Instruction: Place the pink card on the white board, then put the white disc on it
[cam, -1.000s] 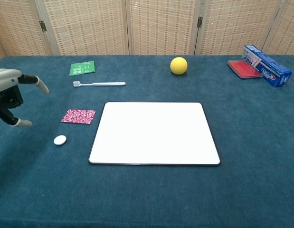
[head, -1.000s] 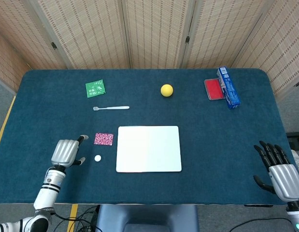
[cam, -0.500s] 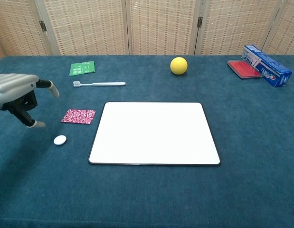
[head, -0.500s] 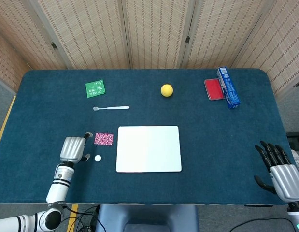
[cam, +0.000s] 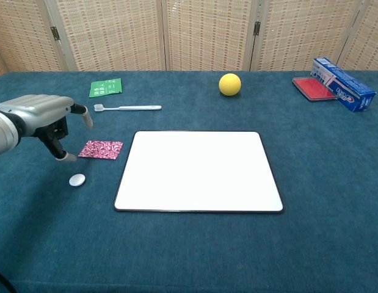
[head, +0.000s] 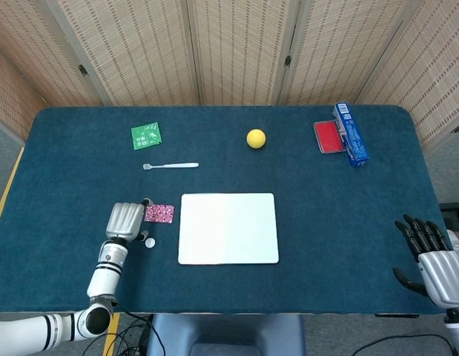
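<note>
Small pink patterned card: flat on the blue cloth table, just left of the white rectangular board, not on it. Small white disc: on the cloth, nearer than the card. Left hand: hovers just left of the card, fingers apart, holding nothing. Right hand: near right edge, fingers spread, empty. Far side: green packet, white toothbrush, yellow ball, red pad, blue carton.
</note>
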Robot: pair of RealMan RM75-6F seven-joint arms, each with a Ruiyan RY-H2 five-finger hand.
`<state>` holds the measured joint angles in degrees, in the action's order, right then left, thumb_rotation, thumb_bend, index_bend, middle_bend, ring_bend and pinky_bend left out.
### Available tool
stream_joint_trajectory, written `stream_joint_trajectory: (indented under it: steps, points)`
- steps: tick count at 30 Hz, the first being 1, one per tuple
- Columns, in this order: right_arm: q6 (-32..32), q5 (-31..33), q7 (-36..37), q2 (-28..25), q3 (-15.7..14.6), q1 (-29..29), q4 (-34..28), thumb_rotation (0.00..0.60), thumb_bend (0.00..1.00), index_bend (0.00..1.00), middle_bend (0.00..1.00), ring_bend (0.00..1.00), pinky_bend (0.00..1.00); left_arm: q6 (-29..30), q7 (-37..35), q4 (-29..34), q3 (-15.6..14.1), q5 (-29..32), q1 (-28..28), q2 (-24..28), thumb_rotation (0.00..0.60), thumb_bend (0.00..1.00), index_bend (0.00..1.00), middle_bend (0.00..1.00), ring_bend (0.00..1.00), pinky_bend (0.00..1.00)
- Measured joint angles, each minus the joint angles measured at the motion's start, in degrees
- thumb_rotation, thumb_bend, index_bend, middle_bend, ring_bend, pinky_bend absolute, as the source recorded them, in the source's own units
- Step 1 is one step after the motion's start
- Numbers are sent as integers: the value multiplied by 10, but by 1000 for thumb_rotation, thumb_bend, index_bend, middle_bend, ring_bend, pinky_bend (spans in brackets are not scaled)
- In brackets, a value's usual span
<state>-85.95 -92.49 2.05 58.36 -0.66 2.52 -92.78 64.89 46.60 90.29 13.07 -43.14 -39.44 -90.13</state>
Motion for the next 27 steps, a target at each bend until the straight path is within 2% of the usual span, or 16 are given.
stream_joint_trajectory:
  steps: [16, 27]
  points:
    - [-4, 0, 49, -14, 1, -1, 13, 600, 195, 0, 0, 0, 0, -19, 20, -62, 5, 57, -54, -48, 600, 247, 323, 1000, 1000, 1000]
    - [-1, 6, 68, -18, 3, -1, 19, 600, 195, 0, 0, 0, 0, -26, 54, -70, 12, 115, -87, -54, 600, 247, 326, 1000, 1000, 1000]
